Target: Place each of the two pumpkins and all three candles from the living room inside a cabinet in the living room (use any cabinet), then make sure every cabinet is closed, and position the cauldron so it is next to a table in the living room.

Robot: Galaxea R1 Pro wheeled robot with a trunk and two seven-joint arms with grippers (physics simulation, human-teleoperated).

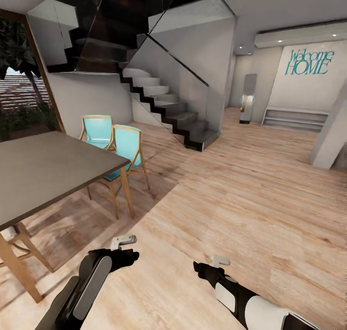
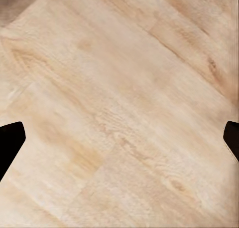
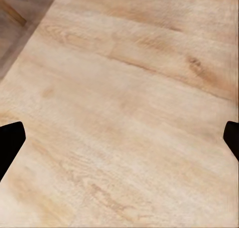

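The pumpkins, candles, cabinet and cauldron are out of view. Low in the head view my left gripper (image 1: pixel 124 243) and right gripper (image 1: pixel 213 263) hang over bare pale wood floor (image 1: pixel 231 200). In the left wrist view the left gripper (image 2: pixel 119 140) is open, its dark fingertips (image 2: pixel 10 143) far apart with only floorboards between them. The right gripper (image 3: pixel 119 140) is open too, over the same planks and holding nothing.
A dark dining top on wooden legs (image 1: pixel 43 171) with two teal chairs (image 1: pixel 126 144) stands close at the left. A dark staircase (image 1: pixel 168 108) rises ahead. A pale grey low shelf rack (image 1: pixel 295 118) sits against the far right wall, beside a white pillar (image 1: pixel 332 137).
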